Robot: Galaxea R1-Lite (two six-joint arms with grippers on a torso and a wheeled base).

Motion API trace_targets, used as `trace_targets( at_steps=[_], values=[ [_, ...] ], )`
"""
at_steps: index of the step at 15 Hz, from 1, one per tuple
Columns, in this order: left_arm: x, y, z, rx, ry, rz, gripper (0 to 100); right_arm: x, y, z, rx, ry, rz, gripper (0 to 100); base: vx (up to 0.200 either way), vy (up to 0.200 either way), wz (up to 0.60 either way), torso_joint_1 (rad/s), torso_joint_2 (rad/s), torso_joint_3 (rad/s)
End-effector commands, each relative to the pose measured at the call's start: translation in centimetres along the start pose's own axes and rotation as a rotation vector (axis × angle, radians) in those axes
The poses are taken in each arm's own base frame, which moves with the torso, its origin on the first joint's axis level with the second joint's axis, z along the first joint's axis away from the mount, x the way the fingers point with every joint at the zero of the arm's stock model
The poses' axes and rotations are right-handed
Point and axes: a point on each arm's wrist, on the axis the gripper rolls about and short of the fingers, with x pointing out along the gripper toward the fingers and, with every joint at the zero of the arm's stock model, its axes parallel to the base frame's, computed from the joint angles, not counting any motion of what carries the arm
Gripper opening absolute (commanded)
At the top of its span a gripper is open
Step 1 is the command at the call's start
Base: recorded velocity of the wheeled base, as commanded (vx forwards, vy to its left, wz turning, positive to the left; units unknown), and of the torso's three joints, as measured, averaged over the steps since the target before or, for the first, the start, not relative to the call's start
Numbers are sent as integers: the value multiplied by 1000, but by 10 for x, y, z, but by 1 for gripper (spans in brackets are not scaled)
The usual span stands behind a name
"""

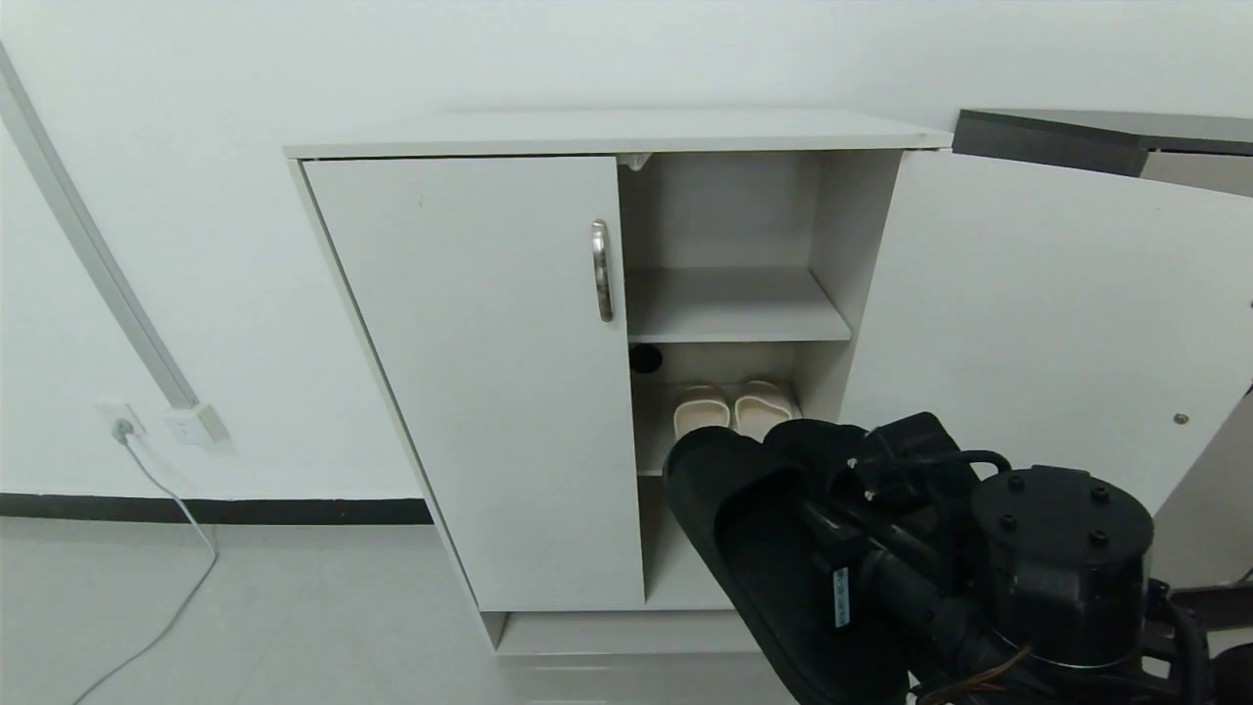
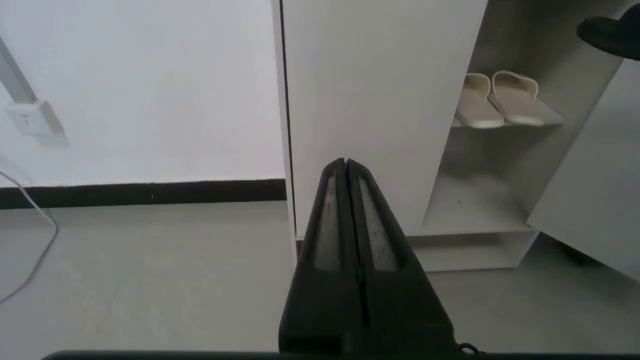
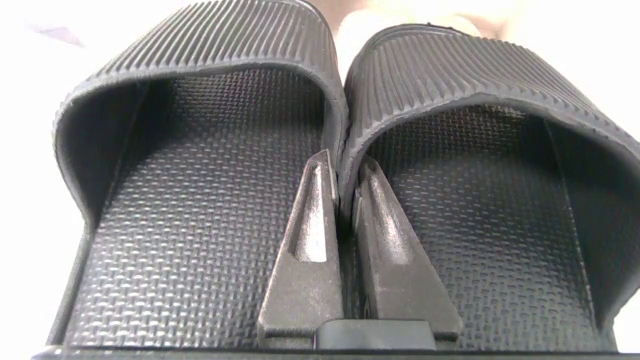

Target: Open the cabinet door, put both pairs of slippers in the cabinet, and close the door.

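Head view. The cabinet (image 1: pixel 607 132) has its left door (image 1: pixel 470 372) shut and its right door (image 1: pixel 1038 313) swung wide, so the opening step reads as done. A beige pair (image 1: pixel 732 408) lies side by side on the middle shelf (image 1: pixel 651 431), toes inward. That is one pair stowed. The black pair (image 1: pixel 754 529) hangs off the floor in the right gripper (image 1: pixel 827 529), in front of the open side and higher than the bottom compartment (image 1: pixel 675 578). That compartment, or the top shelf (image 1: pixel 734 308), looks the likely destination. Judged stage: second pair in transit, door closing outstanding.

Left wrist view. The left gripper (image 2: pixel 345 175) has its fingers pressed together with nothing between them. It hangs above the floor (image 2: pixel 150 270), facing the shut door and well apart from the beige pair. It is probably parked out of the carrying arm's way.

Right wrist view. The right gripper's fingers (image 3: pixel 310 250) are closed almost fully on the two adjoining inner walls of the black pair. One pinch thus carries both slippers, soles tilted and straps forward. Risk: the grip is narrow, so a slipper could slide out if knocked against the cabinet.
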Motion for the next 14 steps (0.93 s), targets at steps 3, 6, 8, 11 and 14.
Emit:
trace_targets(
  at_steps=[3,6,8,11,14],
  values=[
    [0,0,0,3,1,-3,0,25,15,12,35,-28,-84,0,0,0,0,0,0,0],
    [0,0,0,4,1,-3,0,32,23,52,57,-25,-154,0,0,0,0,0,0,0],
    [0,0,0,4,1,-3,0,39,29,80,108,-4,-216,0,0,0,0,0,0,0],
    [0,0,0,4,1,-3,0,44,32,106,148,13,-284,0,0,0,0,0,0,0],
    [0,0,0,4,1,-3,0,50,33,103,137,24,-305,0,0,0,0,0,0,0]
  ],
)
